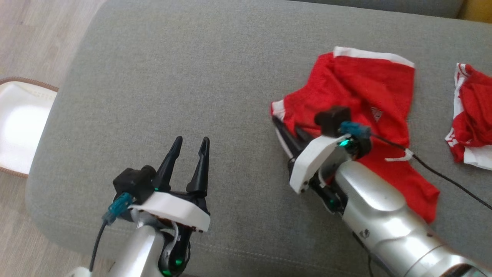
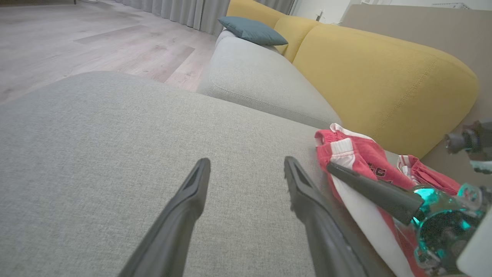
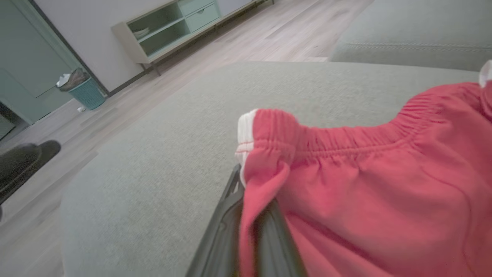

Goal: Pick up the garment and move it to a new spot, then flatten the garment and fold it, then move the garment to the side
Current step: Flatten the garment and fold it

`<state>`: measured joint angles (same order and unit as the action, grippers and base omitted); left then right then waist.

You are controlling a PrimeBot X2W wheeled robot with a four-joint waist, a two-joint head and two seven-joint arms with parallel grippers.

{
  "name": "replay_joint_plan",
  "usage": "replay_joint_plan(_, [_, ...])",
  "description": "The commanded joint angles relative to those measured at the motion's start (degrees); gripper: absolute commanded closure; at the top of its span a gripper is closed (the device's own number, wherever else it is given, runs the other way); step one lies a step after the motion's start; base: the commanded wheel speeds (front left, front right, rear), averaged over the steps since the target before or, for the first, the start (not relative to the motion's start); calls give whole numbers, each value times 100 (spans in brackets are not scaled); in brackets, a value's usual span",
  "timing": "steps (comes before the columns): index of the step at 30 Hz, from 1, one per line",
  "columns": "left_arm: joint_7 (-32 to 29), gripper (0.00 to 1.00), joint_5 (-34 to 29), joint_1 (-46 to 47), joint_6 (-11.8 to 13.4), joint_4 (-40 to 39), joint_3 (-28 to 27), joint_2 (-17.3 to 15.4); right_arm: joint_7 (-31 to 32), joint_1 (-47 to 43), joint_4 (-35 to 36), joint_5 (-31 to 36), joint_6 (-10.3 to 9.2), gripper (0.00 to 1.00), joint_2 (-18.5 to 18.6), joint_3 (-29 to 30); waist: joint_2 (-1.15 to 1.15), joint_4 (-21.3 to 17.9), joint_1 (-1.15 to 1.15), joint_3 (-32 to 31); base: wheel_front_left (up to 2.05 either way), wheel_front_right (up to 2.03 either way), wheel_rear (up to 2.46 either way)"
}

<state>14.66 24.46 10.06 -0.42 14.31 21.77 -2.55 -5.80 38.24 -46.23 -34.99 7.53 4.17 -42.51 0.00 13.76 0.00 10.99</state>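
Note:
The garment (image 1: 369, 88) is a pair of red shorts with white trim, lying crumpled on the right half of the grey cushion (image 1: 184, 77). My right gripper (image 1: 283, 129) is shut on its left edge; the right wrist view shows the dark fingers (image 3: 226, 223) pinching the fabric just below the elastic waistband of the garment (image 3: 384, 192). My left gripper (image 1: 191, 143) hovers open above bare cushion near the front edge, well left of the shorts. In the left wrist view the left gripper (image 2: 246, 165) holds nothing, with the garment (image 2: 357, 154) to its right.
A second red and white cloth (image 1: 472, 115) lies at the cushion's right edge. A black cable (image 1: 453, 181) trails from the right wrist across the cushion. A white basket (image 1: 19, 127) stands on the wooden floor at the left. A yellow sofa back (image 2: 384, 77) rises beyond.

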Motion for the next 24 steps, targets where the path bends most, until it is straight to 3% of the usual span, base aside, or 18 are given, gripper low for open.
replay_joint_plan(1, [34,0,50,187,23,-164,-185,-32,4,25,180,-51,-4,100,-114,-92,0,-6,0,-7,0,0,0])
replay_joint_plan(2, [34,0,49,186,24,-162,-188,-32,21,38,187,-101,-4,100,-73,-199,0,-12,0,-15,0,0,0])
replay_joint_plan(3, [34,0,47,185,26,-161,-192,-32,-8,66,179,-104,-4,85,-15,-291,0,-21,0,-24,0,0,0])
replay_joint_plan(4, [34,0,43,182,29,-160,-201,-32,-35,85,143,-108,-4,0,34,-355,0,-38,0,-39,0,0,0])
replay_joint_plan(12, [34,0,-144,158,-60,-102,-394,-32,-337,85,-118,-174,-4,0,221,-429,0,-432,0,-266,0,0,0])
replay_joint_plan(16, [34,0,-296,177,-164,-27,-573,-32,-594,-135,-161,-117,-4,0,341,-140,0,-736,0,-465,0,0,0])
replay_joint_plan(17, [34,0,-408,179,-243,23,-778,-49,-777,-410,-92,83,-4,0,478,206,0,-998,0,-609,0,0,0])
replay_joint_plan(24, [34,0,-553,140,-460,82,-1198,-148,-915,-1559,813,1017,-4,0,586,1724,0,-1593,0,-806,0,0,0])
